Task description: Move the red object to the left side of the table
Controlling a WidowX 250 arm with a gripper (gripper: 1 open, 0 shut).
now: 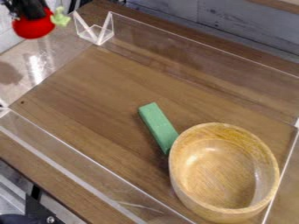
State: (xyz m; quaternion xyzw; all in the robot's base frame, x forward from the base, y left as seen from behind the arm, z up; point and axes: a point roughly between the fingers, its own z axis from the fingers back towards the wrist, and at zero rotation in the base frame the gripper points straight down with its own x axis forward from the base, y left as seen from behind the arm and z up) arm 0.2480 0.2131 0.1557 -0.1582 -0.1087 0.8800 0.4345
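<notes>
One claw [31,10] shows at the top left corner of the view, dark and mostly cut off by the frame edge. Its jaws are drawn narrow around the red object [33,24], a small round bright-red toy fruit that hangs directly beneath the claw, touching it, with a small green leaf tip poking out to the right.

The fruit is raised above the tabletop [128,83], not resting on it. It sits past the clear acrylic wall's corner [96,29], just to the left of that corner as the camera sees it (the surface beneath it looks shiny, and whether that patch lies inside the walled area cannot be told).

Far from the fruit, toward the lower right, lies a green rectangular block [158,127], and beyond that block, touching or nearly touching it, stands a large wooden bowl [225,171]. Neither is anywhere near the claw.

The step in hand appears to be carrying the fruit to the left side and setting it down. To do this well, the claw should likely lower the fruit straight down until it touches the surface before letting go, since a round fruit dropped from height could roll away.
</notes>
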